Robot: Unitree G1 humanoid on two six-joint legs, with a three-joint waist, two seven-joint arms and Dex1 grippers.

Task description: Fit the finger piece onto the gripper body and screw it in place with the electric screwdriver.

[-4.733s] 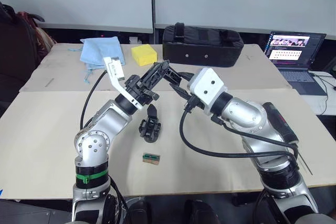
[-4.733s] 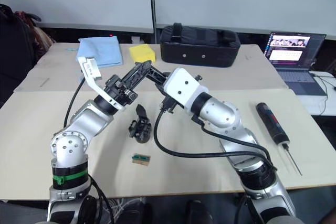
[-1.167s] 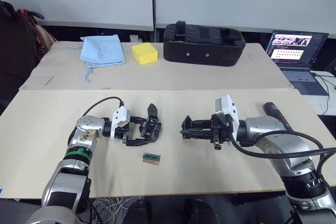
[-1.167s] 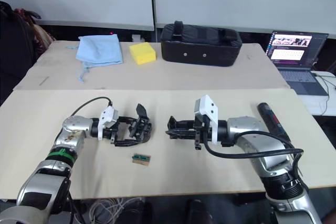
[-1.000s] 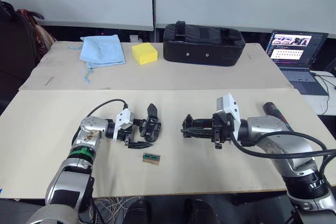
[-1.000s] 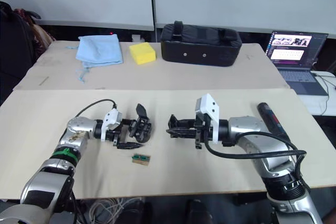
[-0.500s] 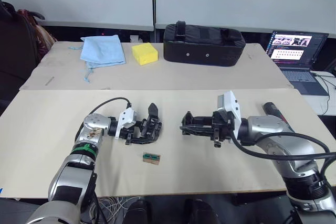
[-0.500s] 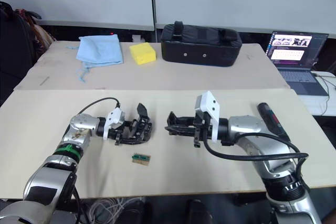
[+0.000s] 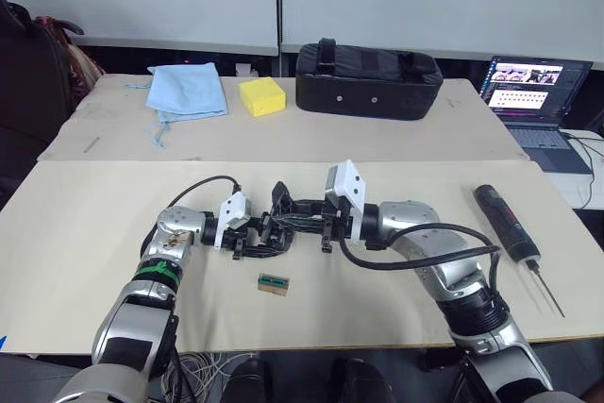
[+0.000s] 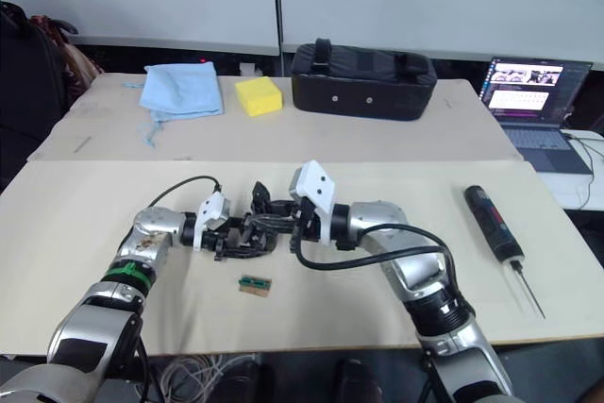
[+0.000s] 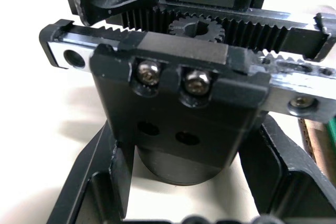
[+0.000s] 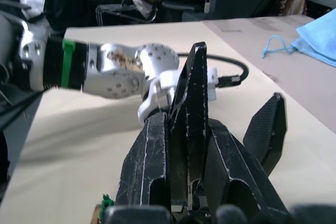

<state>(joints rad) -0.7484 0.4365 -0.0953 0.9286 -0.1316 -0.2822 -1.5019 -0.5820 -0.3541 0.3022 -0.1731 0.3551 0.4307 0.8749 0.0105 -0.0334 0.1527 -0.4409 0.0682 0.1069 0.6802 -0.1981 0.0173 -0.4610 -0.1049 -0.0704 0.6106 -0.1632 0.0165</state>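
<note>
- The gripper body point(image 9: 267, 231) is seen on the table point(image 9: 85, 224), left of centre, about midway between the near and far edges; the toothed racks and pinion are visible in the left wrist view point(image 11: 195, 25).
- The left gripper point(image 9: 253, 240) is set around the gripper body, one finger on each side; in the left wrist view contact cannot be confirmed, so a grip cannot be told.
- The right gripper point(image 9: 288, 214) is closed on the finger piece point(image 12: 189, 114), which is held upright between its fingers point(image 12: 149, 166), just at the gripper body.
- The electric screwdriver point(image 9: 508, 226) is lying near the right edge, bit toward the near edge, well apart from both grippers.
- A small green-and-tan block point(image 9: 272, 282) is lying just nearside of the gripper body.
- A black zipped case point(image 9: 368, 82), yellow sponge point(image 9: 260, 96) and blue cloth point(image 9: 187, 90) are placed along the far edge; a laptop point(image 9: 533, 92) is at the far right corner.
</note>
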